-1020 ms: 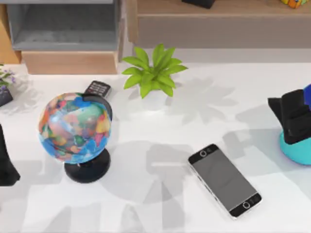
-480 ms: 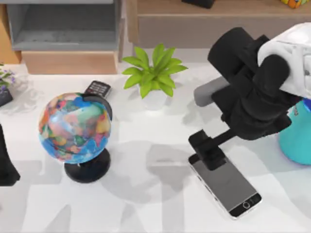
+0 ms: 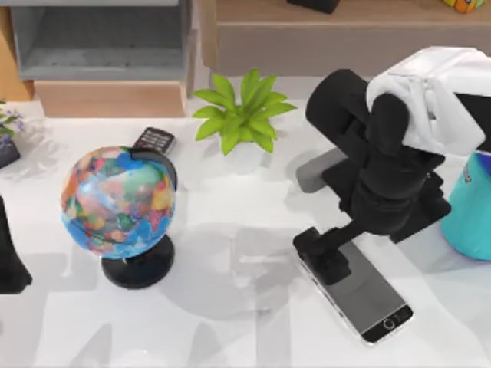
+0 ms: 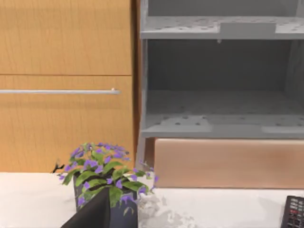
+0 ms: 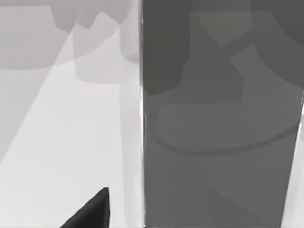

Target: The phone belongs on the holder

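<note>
None of the placing is done: the phone [image 3: 355, 284] lies flat on the white table [image 3: 245, 322], toward the top view's right and near its front edge, its far end hidden under the right gripper [image 3: 326, 253]. That gripper sits low over the phone's upper bezel, and the right wrist view shows the grey screen [image 5: 218, 123] and its silver edge close below, with a dark fingertip [image 5: 92, 211] over bare table beside that edge. I cannot tell whether the fingers are spread or closed, nor whether they touch the phone. The green plant-shaped holder stands behind and to the left of the phone, apart from it. By my reading the work is at the reach-and-grasp step, so what is left is nearly everything: closing on the phone, lifting it, carrying it back and to the left and setting it on the holder. The left arm [image 3: 9, 253] stays parked at the table's left edge, and its wrist view looks toward a purple-flowered plant [image 4: 107, 178] and a grey shelf [image 4: 218, 128]. A globe [image 3: 119, 203] and a small black keypad [image 3: 155, 140] stand well away from the route, so I expect no obstruction there.
</note>
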### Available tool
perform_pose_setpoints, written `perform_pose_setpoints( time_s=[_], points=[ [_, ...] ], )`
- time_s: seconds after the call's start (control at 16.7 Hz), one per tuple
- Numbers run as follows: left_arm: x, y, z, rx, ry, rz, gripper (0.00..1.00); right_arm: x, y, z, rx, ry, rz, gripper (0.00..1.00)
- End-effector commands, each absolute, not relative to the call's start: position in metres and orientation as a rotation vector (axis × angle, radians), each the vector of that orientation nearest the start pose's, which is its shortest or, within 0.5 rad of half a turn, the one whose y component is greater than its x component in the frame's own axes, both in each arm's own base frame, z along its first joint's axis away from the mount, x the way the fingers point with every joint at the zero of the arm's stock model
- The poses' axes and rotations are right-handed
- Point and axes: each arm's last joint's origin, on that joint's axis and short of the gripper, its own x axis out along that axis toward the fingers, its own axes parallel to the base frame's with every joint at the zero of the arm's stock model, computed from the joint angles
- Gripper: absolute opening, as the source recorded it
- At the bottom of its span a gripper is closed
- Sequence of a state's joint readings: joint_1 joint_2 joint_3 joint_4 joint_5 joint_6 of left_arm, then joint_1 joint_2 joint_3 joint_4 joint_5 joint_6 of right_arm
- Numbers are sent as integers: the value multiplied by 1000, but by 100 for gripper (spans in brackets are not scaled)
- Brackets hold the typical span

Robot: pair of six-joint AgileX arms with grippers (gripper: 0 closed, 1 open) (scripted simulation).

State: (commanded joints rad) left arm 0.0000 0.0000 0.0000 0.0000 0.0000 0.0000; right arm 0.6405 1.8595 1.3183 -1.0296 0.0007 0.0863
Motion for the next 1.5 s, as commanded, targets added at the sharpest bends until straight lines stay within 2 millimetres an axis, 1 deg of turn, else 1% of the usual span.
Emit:
perform_pose_setpoints(
  time_s=[0.12,0.24,0.54,0.66,0.9,1.5],
  points=[
    [106,-1,160,0,0,0,100,273,205,178,-436,1527,435,100],
    [106,-1,160,0,0,0,100,273,206,166,-439,1532,436,100],
    [106,-1,160,0,0,0,100,275,208,115,-434,1516,440,100],
    [106,-1,160,0,0,0,100,273,207,101,-437,1524,438,100],
    [106,-1,160,0,0,0,100,273,207,99,-438,1526,438,100],
    [106,-1,160,0,0,0,100,273,207,99,-438,1526,438,25]
  ],
)
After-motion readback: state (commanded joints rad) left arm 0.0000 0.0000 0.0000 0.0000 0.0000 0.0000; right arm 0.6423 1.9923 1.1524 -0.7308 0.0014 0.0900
